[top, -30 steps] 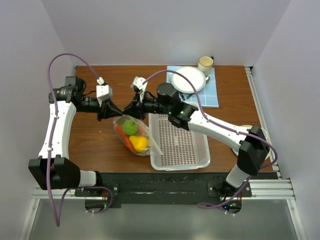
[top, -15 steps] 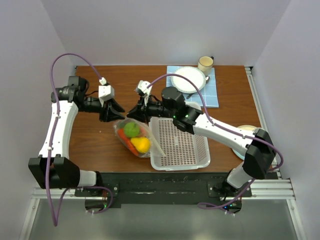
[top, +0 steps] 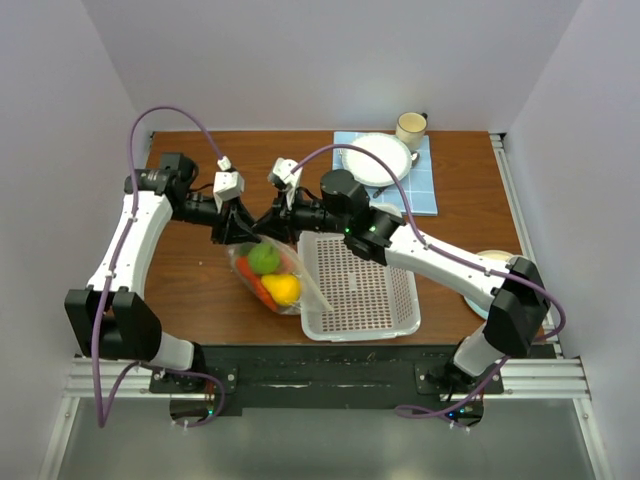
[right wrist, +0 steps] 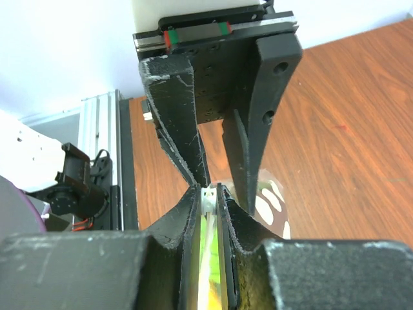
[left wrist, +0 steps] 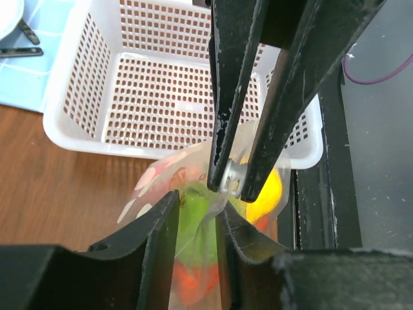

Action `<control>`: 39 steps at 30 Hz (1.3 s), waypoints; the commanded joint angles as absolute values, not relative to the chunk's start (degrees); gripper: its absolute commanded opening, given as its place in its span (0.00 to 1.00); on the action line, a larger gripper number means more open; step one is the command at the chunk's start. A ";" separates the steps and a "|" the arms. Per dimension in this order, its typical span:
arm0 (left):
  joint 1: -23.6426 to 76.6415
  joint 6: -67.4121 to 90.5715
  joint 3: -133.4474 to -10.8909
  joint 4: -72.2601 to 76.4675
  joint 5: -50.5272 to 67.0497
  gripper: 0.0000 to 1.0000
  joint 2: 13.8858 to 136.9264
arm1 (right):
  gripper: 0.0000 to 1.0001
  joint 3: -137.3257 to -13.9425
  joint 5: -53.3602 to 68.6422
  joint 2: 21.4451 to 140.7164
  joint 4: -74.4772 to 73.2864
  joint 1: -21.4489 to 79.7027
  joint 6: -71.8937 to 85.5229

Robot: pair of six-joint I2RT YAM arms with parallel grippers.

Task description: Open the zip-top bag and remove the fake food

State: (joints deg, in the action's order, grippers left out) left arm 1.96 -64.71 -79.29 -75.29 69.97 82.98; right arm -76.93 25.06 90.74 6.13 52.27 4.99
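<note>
Zip-top bag (top: 238,262) hangs from your right gripper above table, left of centre, near white basket (top: 365,285), top edge at far end. Fake food (top: 283,289) inside: green, yellow and orange pieces.

Expect thin, floppy, slick film. Load looks light but likely to sag and roll. Take hold at top lips beside zip, one lip per pincer, clear of fruit bulge.

Your right gripper (right wrist: 208,197) is pinched tight on bag's top edge. Your left gripper (left wrist: 197,203) is part-spread, with film between fingers but not pressed. Close it there before you pull apart.

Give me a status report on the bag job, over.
Right gripper shut on zip-top bag, top edge. Left gripper open, straddling that edge. Fake food inside bag. White perforated basket beside bag, not blocking.
</note>
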 commanded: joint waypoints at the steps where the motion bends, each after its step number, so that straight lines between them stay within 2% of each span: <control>1: 1.58 -66.71 -78.92 -75.41 71.10 0.26 82.44 | 0.05 -79.45 25.31 89.21 4.92 51.77 3.96; 3: 1.58 -66.62 -79.28 -75.41 71.54 0.21 82.35 | 0.05 -79.45 25.49 89.38 4.92 51.77 3.96; 6: 1.58 -66.45 -80.50 -75.41 71.46 0.06 82.09 | 0.05 -79.45 25.66 89.73 5.01 51.68 4.22; 9: 1.49 -65.75 -82.35 -75.41 71.37 0.00 81.74 | 0.05 -79.37 25.66 90.17 5.36 51.68 4.48; 21: -2.72 -63.20 -88.42 -75.50 72.34 0.00 81.83 | 0.05 -79.63 24.08 90.53 5.36 50.80 4.48; 35: -3.43 -60.38 -89.56 -75.50 70.76 0.00 73.56 | 0.04 -75.59 24.78 92.29 8.69 48.95 6.06; 36: -3.43 -60.38 -89.21 -75.50 70.66 0.00 73.65 | 0.05 -75.41 25.48 92.02 9.05 48.87 6.24; 37: -3.34 -60.38 -88.95 -75.50 70.58 0.00 74.00 | 0.11 -75.58 25.92 91.93 9.23 48.95 6.50; 39: -3.34 -60.73 -87.98 -75.50 70.75 0.00 74.70 | 0.13 -77.24 26.19 91.93 9.23 48.87 6.50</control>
